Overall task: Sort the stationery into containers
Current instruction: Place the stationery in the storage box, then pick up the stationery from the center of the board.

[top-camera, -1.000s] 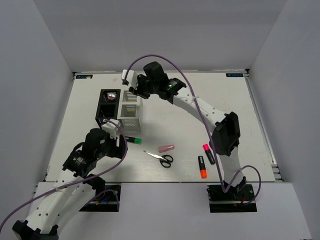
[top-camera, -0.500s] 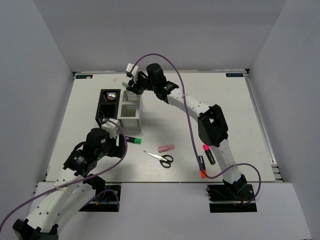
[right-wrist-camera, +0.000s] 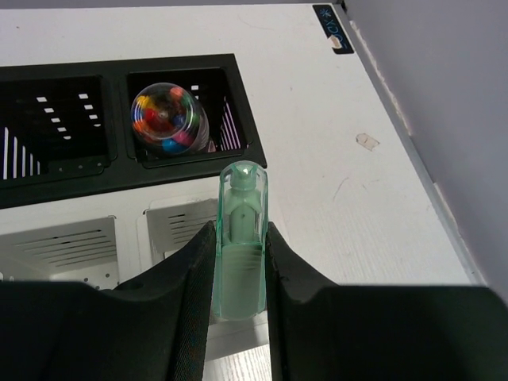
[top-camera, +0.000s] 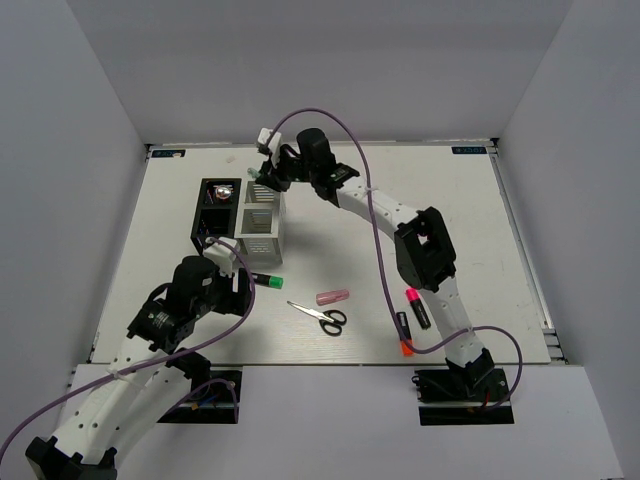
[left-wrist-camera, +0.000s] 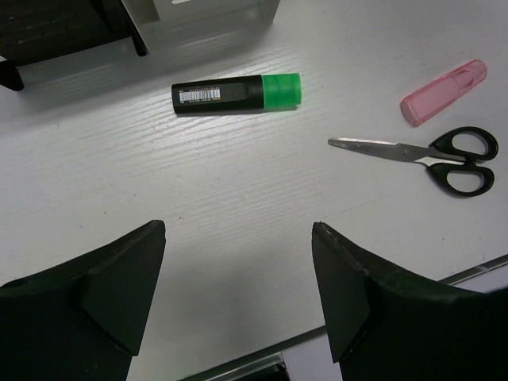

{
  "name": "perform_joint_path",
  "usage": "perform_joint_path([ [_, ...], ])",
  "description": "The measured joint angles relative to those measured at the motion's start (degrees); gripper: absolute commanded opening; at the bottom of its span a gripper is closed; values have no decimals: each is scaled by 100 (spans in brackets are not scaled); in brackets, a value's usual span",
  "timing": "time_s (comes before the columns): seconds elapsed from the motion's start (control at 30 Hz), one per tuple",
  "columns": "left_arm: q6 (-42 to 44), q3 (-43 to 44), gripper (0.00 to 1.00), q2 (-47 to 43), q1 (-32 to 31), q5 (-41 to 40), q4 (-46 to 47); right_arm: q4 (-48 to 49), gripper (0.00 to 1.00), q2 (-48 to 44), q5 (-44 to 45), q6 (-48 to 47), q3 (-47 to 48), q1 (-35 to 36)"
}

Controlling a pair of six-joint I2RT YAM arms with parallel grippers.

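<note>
My right gripper (right-wrist-camera: pixel 240 238) is shut on a pastel green capsule (right-wrist-camera: pixel 240 238), held above the far end of the white organiser (right-wrist-camera: pixel 178 218); in the top view it is over that organiser's far end (top-camera: pixel 262 172). The black organiser (top-camera: pixel 218 205) stands left of the white organiser (top-camera: pixel 262 225). My left gripper (left-wrist-camera: pixel 238 294) is open and empty above the table, short of the green-capped marker (left-wrist-camera: pixel 236 93). The scissors (left-wrist-camera: pixel 429 155) and pink capsule (left-wrist-camera: pixel 443 91) lie to its right. The pink-capped marker (top-camera: pixel 416 306) and orange-capped marker (top-camera: pixel 403 333) lie on the table's right.
A clear ball of coloured beads (right-wrist-camera: pixel 168 119) sits in the black organiser's far compartment. The table's front edge (left-wrist-camera: pixel 262 361) runs just under my left gripper. White walls stand on three sides.
My right gripper has come down and swung a little left with the green capsule, over the white organiser's far end. The left arm has barely moved.
</note>
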Motion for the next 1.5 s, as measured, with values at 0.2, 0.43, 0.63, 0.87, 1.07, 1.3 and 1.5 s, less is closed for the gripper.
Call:
perform_joint_path([
  [0.2, -2, 0, 85, 0, 0, -2, -2, -2, 0, 155, -15, 61, 0, 4],
  [0.43, -2, -2, 85, 24, 0, 2, -2, -22, 44, 330, -11, 63, 0, 7],
  [0.63, -2, -2, 85, 59, 0, 2, 0, -52, 46, 348, -46, 142, 31, 7],
  [0.87, -4, -2, 73, 59, 0, 4, 0, -284, 0, 212, -103, 645, 192, 28],
  [1.07, 11, -4, 0, 48, 0, 50, 7, -2260, 89, -1001, 328, 420, 2, 26],
  [1.3, -7, -7, 100, 22, 0, 160, 26, -3893, 0, -4374, 334, -756, -3296, -48],
  [1.5, -59, -7, 100, 81, 0, 76, 15, -4586, 50, -4245, 127, -1191, -4850, 28],
])
